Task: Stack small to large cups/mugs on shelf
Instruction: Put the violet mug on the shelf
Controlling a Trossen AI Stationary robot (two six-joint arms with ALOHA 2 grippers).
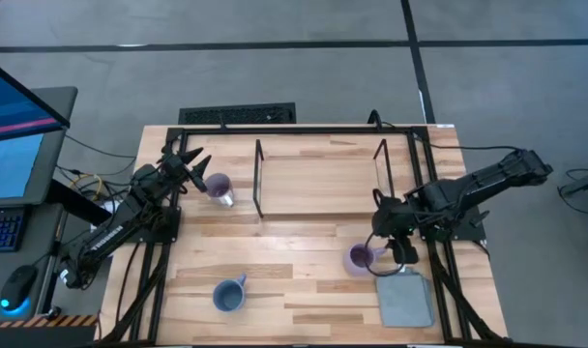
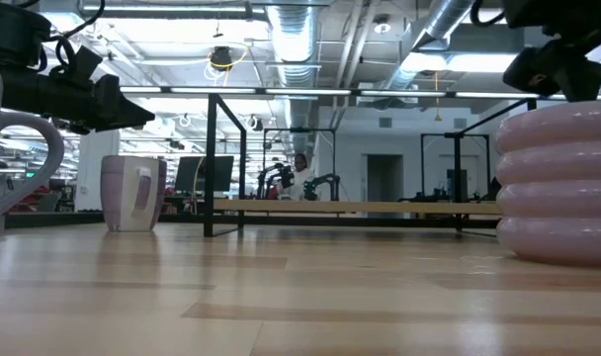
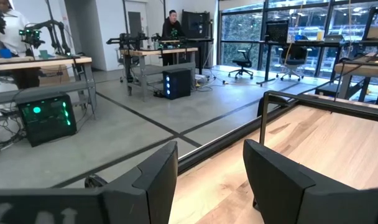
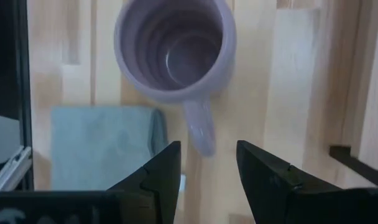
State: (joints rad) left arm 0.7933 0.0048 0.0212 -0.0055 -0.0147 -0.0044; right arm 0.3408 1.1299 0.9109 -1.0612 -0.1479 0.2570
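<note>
So the room's a big open lab with grey floor and exposed ducts, and the butcher-block table [image 1: 275, 275] has pale wood planks. On it the shelf [image 1: 318, 184] is a flat light board with thin black wire ends. A ribbed purple mug [image 4: 175, 50] sits upright near the grey cloth [image 1: 406, 300], handle toward the right gripper [image 4: 207, 162], whose jaws hang apart just above that handle. Left gripper [image 1: 192, 166] waits by the other purple mug [image 1: 220, 188], jaws apart, empty. Blue mug [image 1: 228, 295] stands near the front edge.

Bright overhead light, soft shadows, blurred foreground
</note>
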